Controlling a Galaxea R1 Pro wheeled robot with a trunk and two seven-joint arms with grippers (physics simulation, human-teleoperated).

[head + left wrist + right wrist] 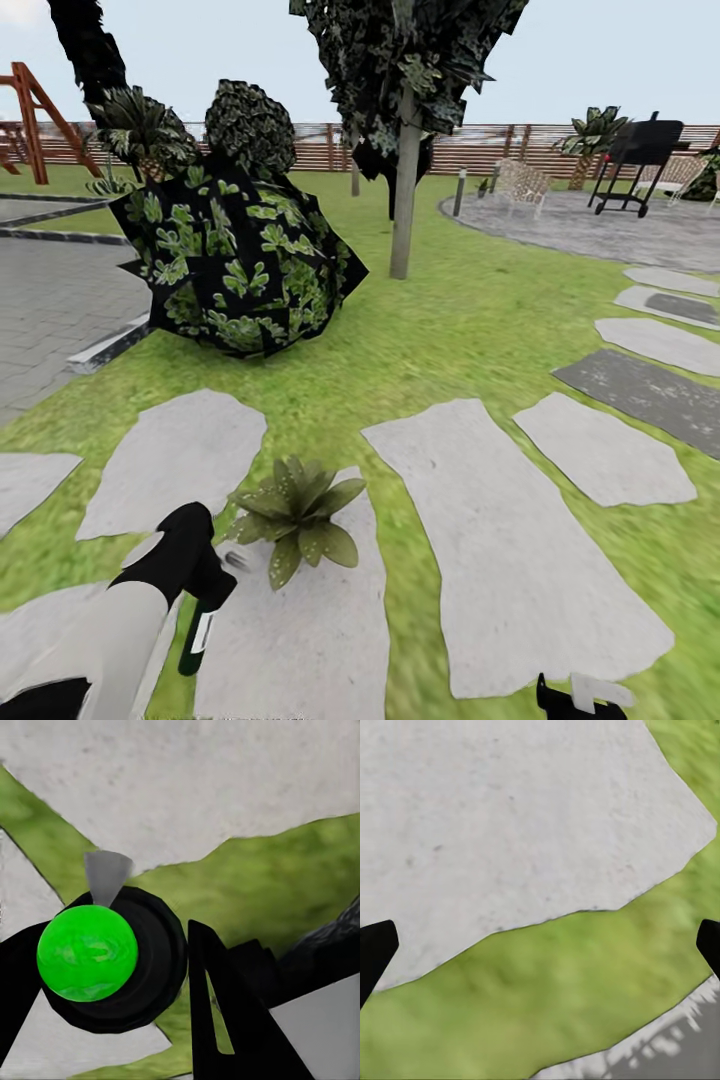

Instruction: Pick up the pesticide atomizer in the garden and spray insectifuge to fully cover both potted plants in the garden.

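Note:
My left gripper (pixel 200 578) is shut on the pesticide atomizer (pixel 197 632), a slim dark green bottle with a white label that hangs below the fingers. In the left wrist view the atomizer (pixel 88 952) appears end-on as a bright green disc in a black ring, between the black fingers (pixel 225 1020). One potted plant (pixel 295 515), a low light-green rosette, sits on a grey stone slab (pixel 300 630) just right of that gripper. The second potted plant is out of view. My right gripper (pixel 583 700) is open over slab and grass, with nothing between its fingers (pixel 375 949).
A big dark leafy bush (pixel 235 265) and a tree trunk (pixel 403 200) stand ahead. Grey stepping slabs (pixel 520 540) cross the lawn. A round paved area with a black grill (pixel 640 150), chairs and a post lamp (pixel 459 190) lies at the far right, against the wooden fence (pixel 470 145).

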